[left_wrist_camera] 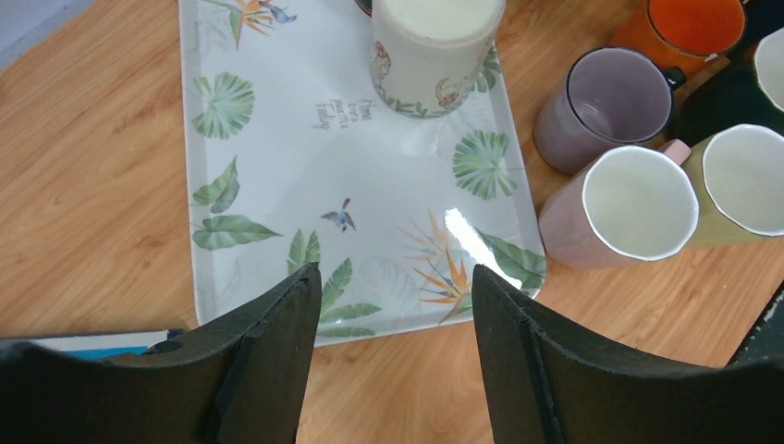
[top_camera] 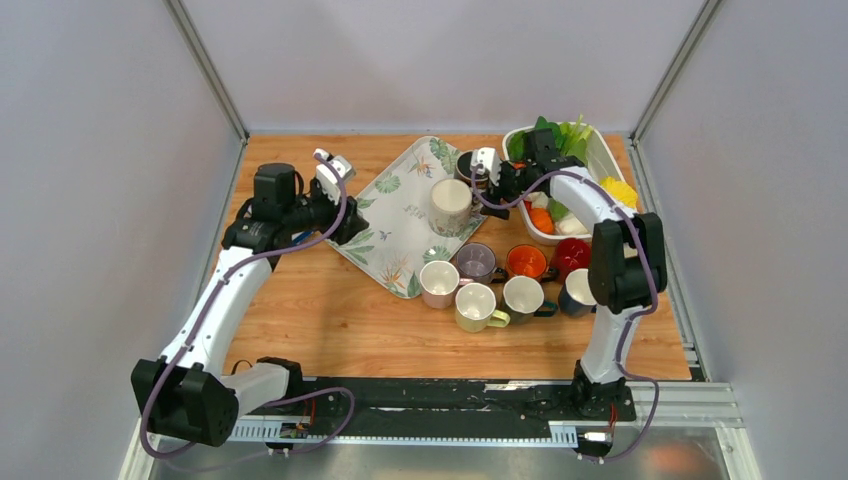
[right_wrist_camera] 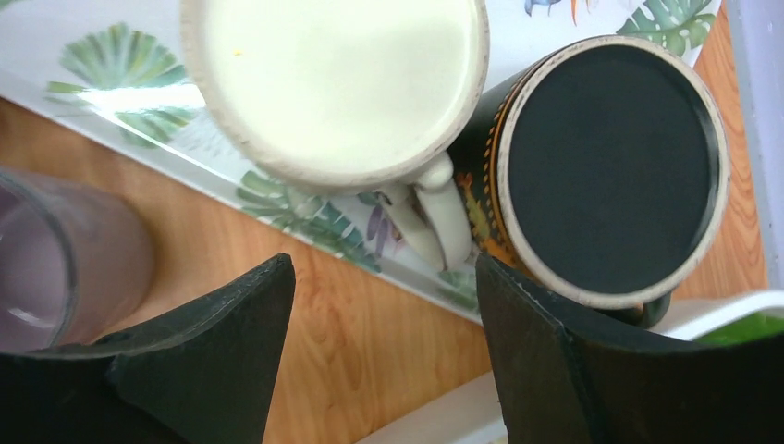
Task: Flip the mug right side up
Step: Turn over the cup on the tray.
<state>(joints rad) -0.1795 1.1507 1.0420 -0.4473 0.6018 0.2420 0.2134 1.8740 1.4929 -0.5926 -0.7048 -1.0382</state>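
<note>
The inverted cream ceramic mug is found just ahead of the nearer right gripper. Its fingers are held apart, empty.

A wooden bench carries a leaf-printed tray, lying flat and turned at an angle. Just off the tray's near right edge stands a tight cluster of upright mugs. The pink mug and purple mug are nearest the tray. The yellow-green mug and dark green mug stand nearer the front, and the orange mug, red mug and blue mug stand further right. Right of the tray, by the bench's far corner, sits a white tub holding vegetables.
</note>
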